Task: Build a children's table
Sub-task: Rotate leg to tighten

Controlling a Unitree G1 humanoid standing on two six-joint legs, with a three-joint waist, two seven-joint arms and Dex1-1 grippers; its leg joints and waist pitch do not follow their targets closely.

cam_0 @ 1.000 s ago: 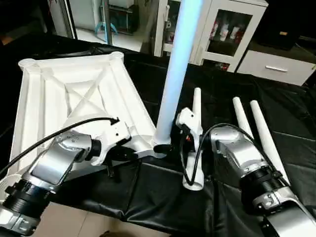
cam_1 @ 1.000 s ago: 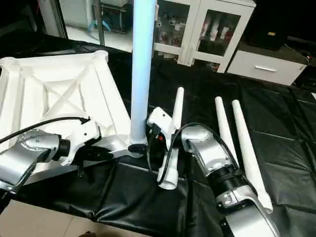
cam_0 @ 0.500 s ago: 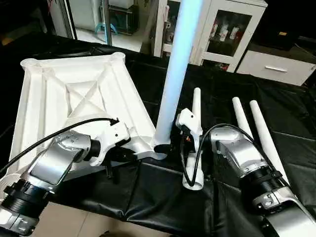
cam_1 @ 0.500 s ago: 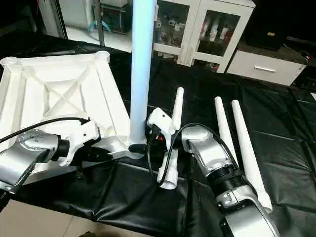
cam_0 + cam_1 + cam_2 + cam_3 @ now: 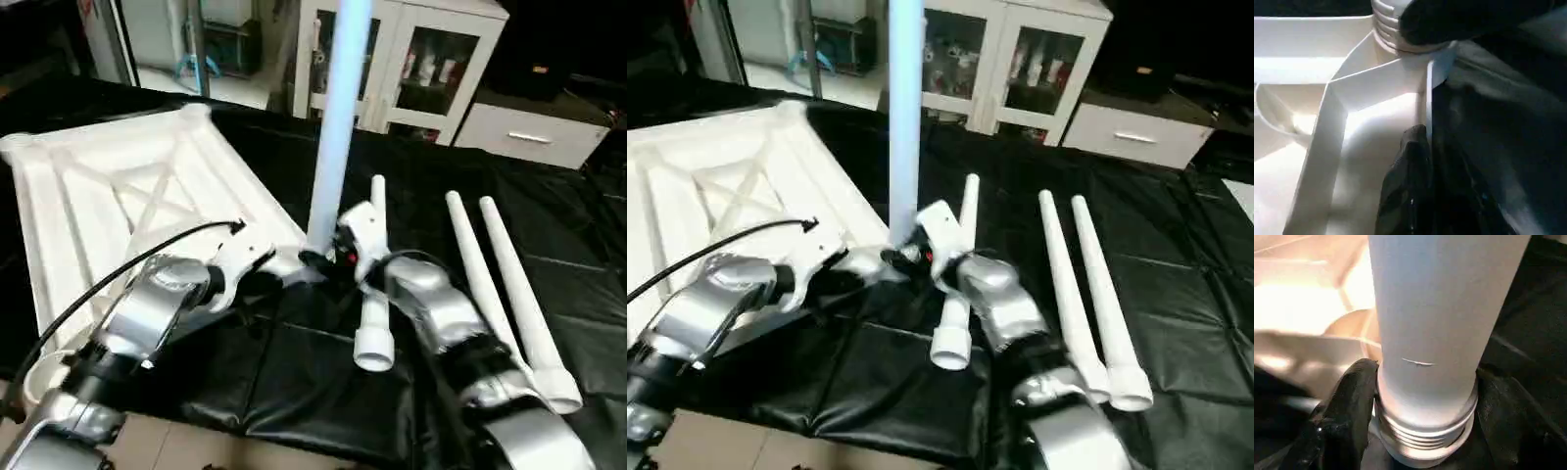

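The children's table's white tabletop lies upside down at the left, its X ribs facing up. One white leg stands upright in the near right corner socket. My right gripper is shut around that leg's ribbed base, with a black finger on either side. My left gripper is shut on the tabletop's thin rim just beside that socket. Three loose legs lie on the black cover: one next to my right wrist, and two further right.
The black-covered work table ends close to me, with floor below its front edge. A black cable arches over my left forearm. White cabinets with glass doors stand behind the table.
The camera has moved, so the whole picture has shifted. Both grippers keep their holds and the leg stays upright in the socket. My right forearm now lies closer to the loose leg.
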